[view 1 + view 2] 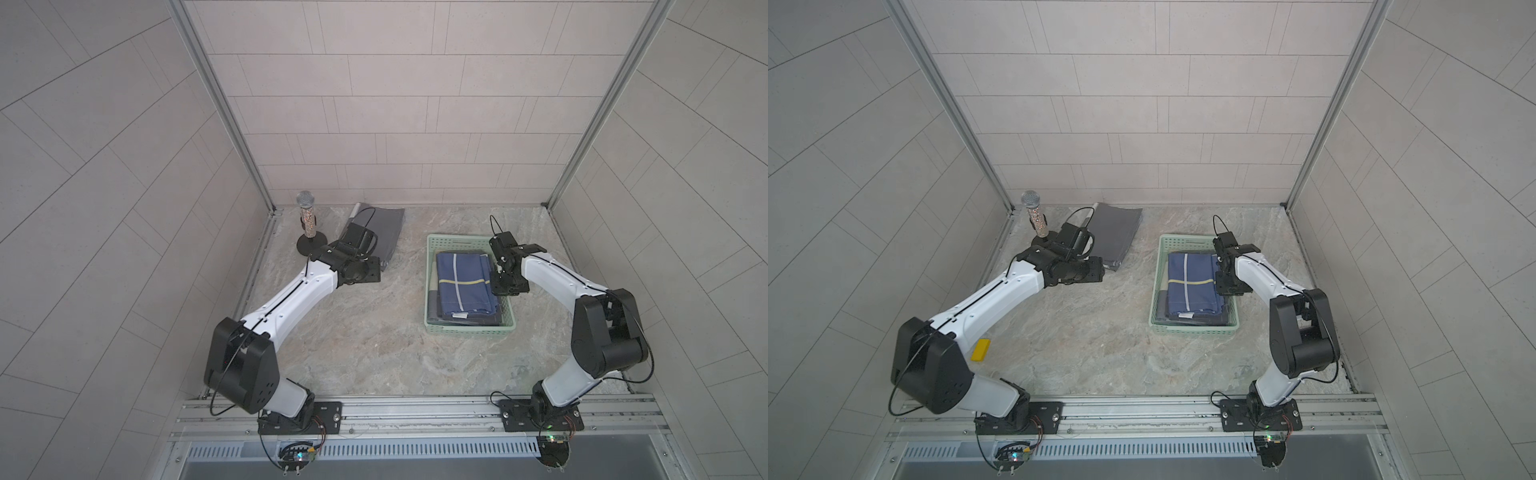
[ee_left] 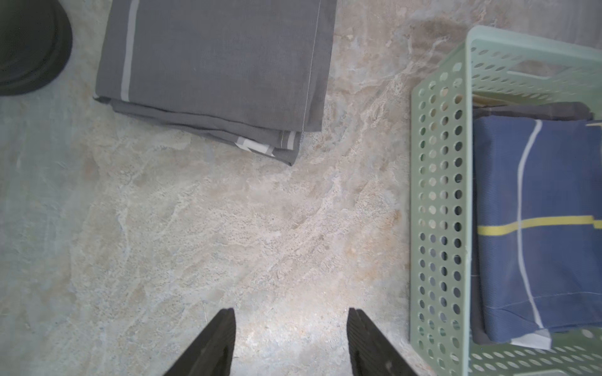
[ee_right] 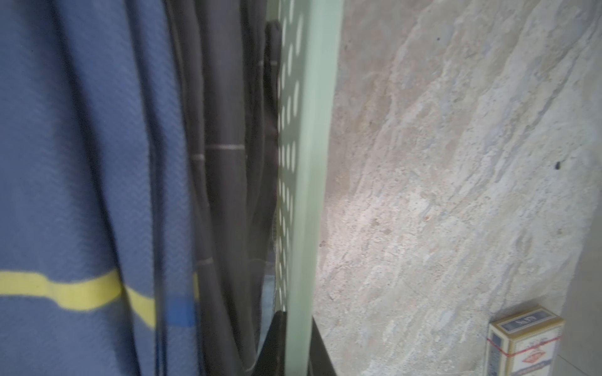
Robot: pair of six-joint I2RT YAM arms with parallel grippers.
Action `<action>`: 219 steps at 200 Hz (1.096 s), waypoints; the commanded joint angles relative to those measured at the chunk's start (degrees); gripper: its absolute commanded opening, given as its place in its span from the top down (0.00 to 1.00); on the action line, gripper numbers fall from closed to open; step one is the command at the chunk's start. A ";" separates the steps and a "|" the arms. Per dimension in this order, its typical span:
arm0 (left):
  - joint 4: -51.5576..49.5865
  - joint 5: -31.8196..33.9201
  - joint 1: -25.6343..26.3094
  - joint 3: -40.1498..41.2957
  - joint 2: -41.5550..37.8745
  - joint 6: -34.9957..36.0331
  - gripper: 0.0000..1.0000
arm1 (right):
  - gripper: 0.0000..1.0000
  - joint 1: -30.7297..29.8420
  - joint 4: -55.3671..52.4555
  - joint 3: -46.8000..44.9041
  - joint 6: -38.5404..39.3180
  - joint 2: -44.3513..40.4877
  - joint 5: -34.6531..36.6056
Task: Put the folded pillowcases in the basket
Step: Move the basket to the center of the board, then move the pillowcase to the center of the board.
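right wrist view alone shows a box (image 3: pixel 524 345) outside the basket (image 3: pixel 308 162)

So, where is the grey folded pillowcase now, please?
In both top views the grey folded pillowcase lies far left on the table, between the microphone and the basket.

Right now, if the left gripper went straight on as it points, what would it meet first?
The left gripper would likely meet bare table first, short of the grey folded pillowcase.
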State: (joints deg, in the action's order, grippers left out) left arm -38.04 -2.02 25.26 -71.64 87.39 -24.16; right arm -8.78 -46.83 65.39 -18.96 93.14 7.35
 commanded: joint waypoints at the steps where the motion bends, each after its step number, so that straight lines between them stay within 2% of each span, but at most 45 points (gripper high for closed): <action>1: -2.87 4.56 -0.54 -4.82 5.12 3.06 0.37 | 0.53 0.16 -2.12 1.96 0.03 -1.83 4.17; 14: -2.71 4.23 -2.00 -7.62 9.14 2.61 0.37 | 0.40 0.15 -1.44 1.23 -0.75 -3.91 1.43; 21: -2.67 3.98 -2.87 -9.22 11.49 2.25 0.37 | 0.37 0.01 -0.68 0.54 -1.14 -5.73 0.18; 34: -3.39 4.78 -3.87 -13.11 15.89 2.89 0.38 | 0.36 -0.30 0.32 -0.58 -1.47 -9.49 -1.36; 50: -5.70 5.88 -4.46 -19.56 21.93 3.98 0.42 | 0.40 -0.62 0.58 -1.49 -2.27 -13.46 -4.01; 56: -6.39 6.00 -4.70 -21.97 24.29 4.29 0.46 | 0.45 -0.72 0.84 -1.90 -2.84 -14.78 -5.24; 72: -8.55 7.41 -5.36 -28.46 30.40 4.33 0.67 | 0.67 -1.10 2.48 -3.38 -4.08 -18.04 -10.17; 82: -10.29 7.46 -6.02 -32.73 34.23 4.26 0.86 | 0.83 -1.24 3.88 -4.52 -4.59 -19.65 -12.60; 91: -12.58 6.95 -6.65 -37.08 37.79 3.74 1.00 | 0.93 -1.33 5.01 -5.36 -4.80 -20.80 -14.11; 120: -20.45 4.40 -7.78 -50.19 49.15 3.16 1.00 | 1.00 -1.43 6.26 -5.67 -4.93 -22.42 -15.77; 144: -26.24 5.57 -7.84 -56.56 55.63 2.81 0.92 | 1.00 -1.43 7.77 -6.12 -5.96 -22.88 -18.76; 163: -28.04 4.81 -7.85 -55.23 56.62 1.57 0.91 | 1.00 -1.42 8.57 -6.80 -6.61 -23.44 -19.90; 175: -27.14 3.52 -7.63 -51.21 54.98 0.99 0.91 | 1.00 -1.42 8.73 -6.95 -6.88 -23.84 -20.16; 198: -21.84 1.17 -6.66 -38.89 47.67 -1.07 0.90 | 1.00 -1.75 8.92 -7.15 -7.70 -24.92 -21.07; 219: -13.05 -4.03 -6.05 -22.93 38.27 -5.68 0.90 | 1.00 -2.81 8.78 -6.86 -8.21 -26.28 -21.20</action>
State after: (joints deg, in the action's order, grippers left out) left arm -54.11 -0.03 18.41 -108.77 132.60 -24.36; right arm -10.46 -38.30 58.59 -25.82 69.49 -12.93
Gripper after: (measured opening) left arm 0.097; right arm 0.053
